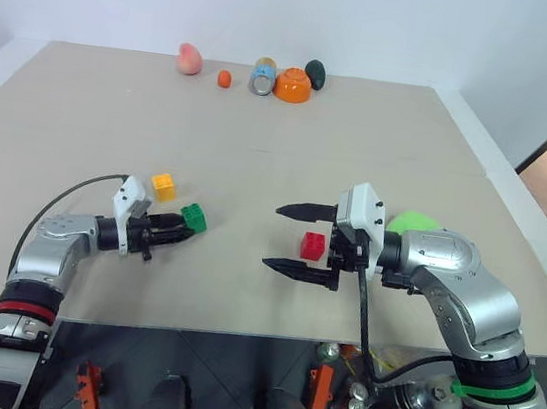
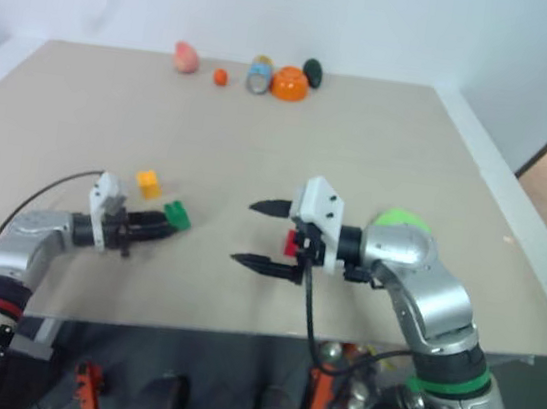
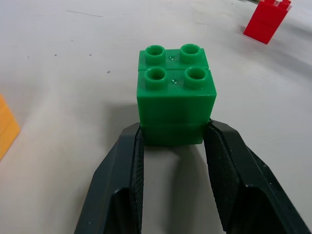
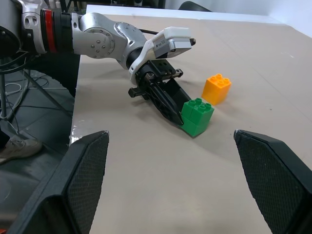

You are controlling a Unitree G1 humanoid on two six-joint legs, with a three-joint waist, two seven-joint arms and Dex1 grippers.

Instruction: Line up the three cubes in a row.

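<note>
Green cube (image 3: 175, 100) sits on the worktop (image 1: 259, 162), clamped low in my left pincer (image 1: 186, 225) beside the yellow-orange cube (image 1: 164, 186). With so shallow a bite it may twist out. My right pincer (image 1: 299, 240) gapes well above the red cube (image 1: 313, 246).

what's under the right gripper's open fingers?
The red cube sits on the table below the right gripper, under its open fingers and untouched. In the right eye view the gripper's white housing covers most of the cube.
</note>
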